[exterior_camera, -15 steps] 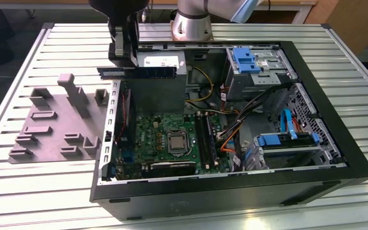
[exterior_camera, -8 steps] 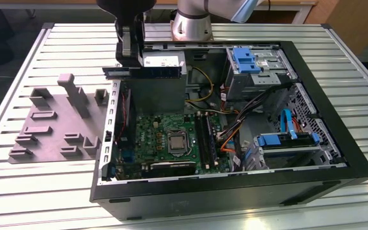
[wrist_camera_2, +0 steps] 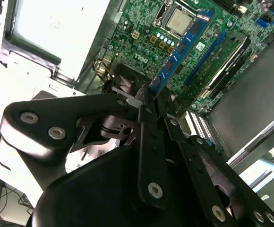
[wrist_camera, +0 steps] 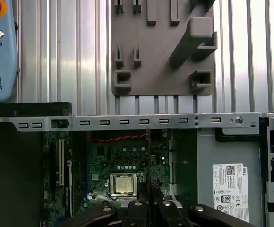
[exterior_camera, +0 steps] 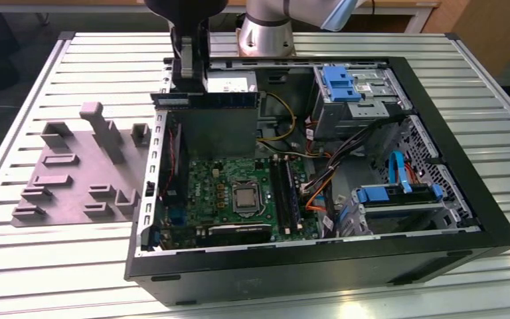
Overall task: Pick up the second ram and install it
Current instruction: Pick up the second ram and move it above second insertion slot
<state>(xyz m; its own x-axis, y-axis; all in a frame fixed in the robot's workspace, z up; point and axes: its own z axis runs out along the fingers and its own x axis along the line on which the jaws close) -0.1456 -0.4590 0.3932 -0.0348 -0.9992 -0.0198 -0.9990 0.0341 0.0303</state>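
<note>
Pincer point(wrist_camera_2: 146, 96) clamped on the second ram point(wrist_camera_2: 180, 48) above the motherboard point(wrist_camera_2: 141, 26).

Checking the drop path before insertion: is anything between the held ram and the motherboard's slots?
Nothing visible. The pincer holds the second ram above the open case; the black slots lie uncovered, with cables beside them, not across.

part of the thin blue-green circuit-board stick point(wrist_camera_2: 180, 47) is buried between the clamped fingers of the black gripper point(wrist_camera_2: 145, 94). the silver robot arm point(exterior_camera: 268, 36) runs off the exterior view's top edge. the grey plastic fixture plate point(wrist_camera: 156, 71) is cropped in the first wrist view.
</note>
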